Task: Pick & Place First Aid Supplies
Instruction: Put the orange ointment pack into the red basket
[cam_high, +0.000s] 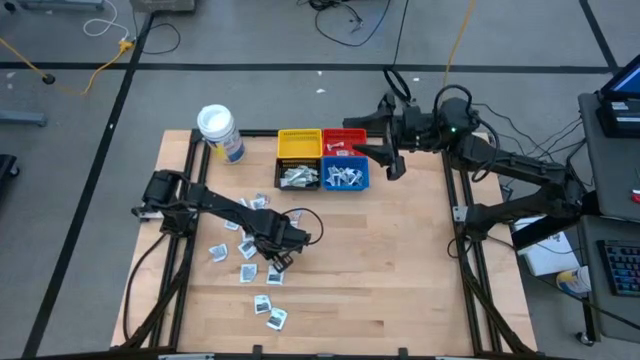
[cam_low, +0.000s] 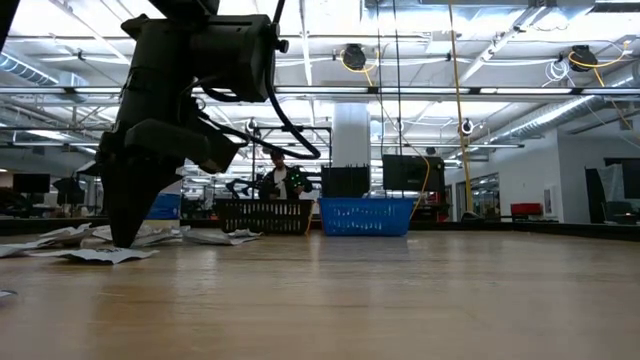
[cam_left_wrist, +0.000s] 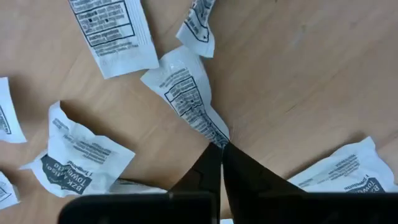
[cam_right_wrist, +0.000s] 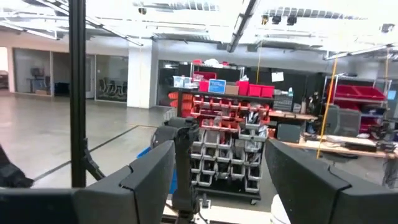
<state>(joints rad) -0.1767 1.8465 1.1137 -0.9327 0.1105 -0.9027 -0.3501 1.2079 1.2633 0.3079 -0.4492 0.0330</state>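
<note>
Several small white packets with dark print lie loose on the wooden table around my left gripper (cam_high: 279, 258), for example a packet (cam_high: 216, 251) and another packet (cam_high: 278, 318). My left gripper (cam_left_wrist: 222, 148) points down at the table, shut on one narrow printed packet (cam_left_wrist: 185, 93). In the low view the left gripper (cam_low: 128, 232) stands among flat packets (cam_low: 95, 254). My right gripper (cam_high: 385, 150) hovers open beside the red bin (cam_high: 346, 138); in its own view the right gripper (cam_right_wrist: 217, 174) faces the room. My left gripper pinches the narrow packet by its tapered end (cam_left_wrist: 214, 134) between the two fingertips (cam_left_wrist: 208, 163), coming from above and pointing down. The rest of the packet lies flat on the table, stretching away from the fingers.
Four small bins stand together at the table's far side: yellow bin (cam_high: 298, 145), red bin, black bin (cam_high: 298, 177) and blue bin (cam_high: 345, 177), the last two holding packets. A white-lidded jar (cam_high: 218, 130) stands left of them. The table's right half is bare wood (cam_high: 400, 260).
</note>
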